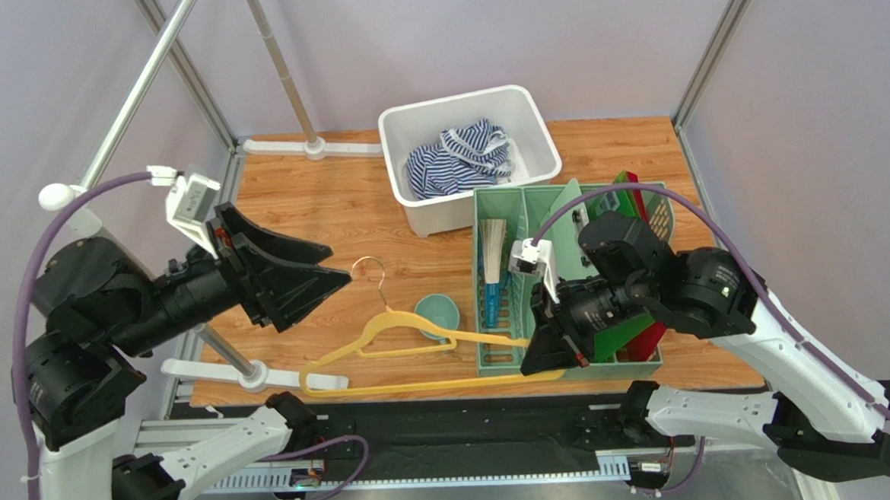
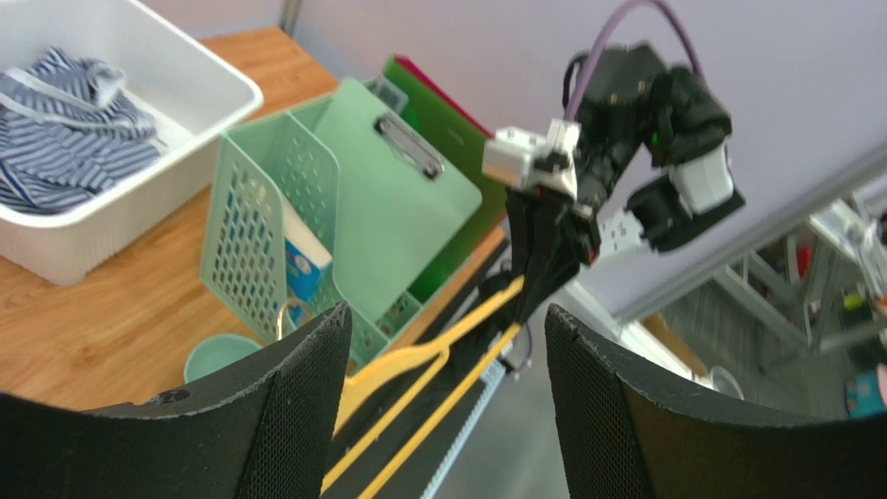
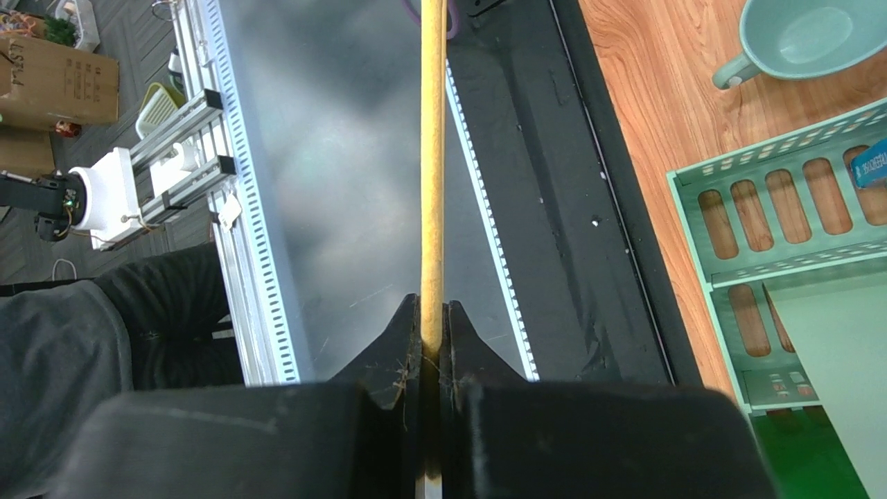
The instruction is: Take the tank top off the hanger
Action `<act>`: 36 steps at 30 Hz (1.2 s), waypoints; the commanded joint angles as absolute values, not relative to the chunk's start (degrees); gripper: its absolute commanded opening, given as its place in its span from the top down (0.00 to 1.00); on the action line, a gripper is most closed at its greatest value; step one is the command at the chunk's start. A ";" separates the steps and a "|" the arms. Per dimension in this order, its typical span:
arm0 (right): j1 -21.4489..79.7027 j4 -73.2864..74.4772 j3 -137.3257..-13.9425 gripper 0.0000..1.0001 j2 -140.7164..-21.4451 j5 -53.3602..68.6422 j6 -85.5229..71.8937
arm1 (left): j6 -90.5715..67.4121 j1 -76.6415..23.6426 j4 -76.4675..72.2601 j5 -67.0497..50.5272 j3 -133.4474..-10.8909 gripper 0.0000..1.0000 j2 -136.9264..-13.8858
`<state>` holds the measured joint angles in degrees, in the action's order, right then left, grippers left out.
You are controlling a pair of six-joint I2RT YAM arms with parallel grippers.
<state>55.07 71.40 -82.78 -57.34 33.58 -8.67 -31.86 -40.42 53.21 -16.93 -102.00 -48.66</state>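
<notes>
The striped tank top [image 1: 458, 159] lies bunched in a white bin [image 1: 525, 111] at the back of the table, off the hanger; it also shows in the left wrist view [image 2: 62, 130]. The bare yellow hanger [image 1: 388, 331] is held level over the table's front edge, its metal hook [image 1: 369, 270] pointing back. My right gripper [image 1: 545, 365] is shut on the hanger's right end; in the right wrist view the hanger's yellow bar [image 3: 432, 156] runs straight out from between the jaws. My left gripper [image 1: 337, 281] is open and empty, just left of the hook, above the table.
A green mesh organiser [image 1: 554, 276] with a clipboard and folders stands right of centre. A small teal cup [image 1: 437, 314] sits by the hanger. A grey rail [image 1: 133, 97] on white stands crosses the left side. The white bin's wall [image 2: 115, 224] shows at the left wrist view's left.
</notes>
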 commanded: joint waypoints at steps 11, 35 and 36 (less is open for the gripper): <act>54.93 73.74 -84.02 1.00 -53.70 37.71 -7.65 | -27.25 -40.43 61.96 -36.05 -98.96 0.32 -55.46; 54.93 74.44 -84.20 1.00 -54.49 37.27 -5.01 | -26.10 -36.13 60.91 -35.42 -94.92 0.38 -55.02; 55.02 74.44 -84.03 1.00 -54.41 37.35 -4.92 | -26.10 -35.34 60.91 -35.59 -95.01 0.39 -55.02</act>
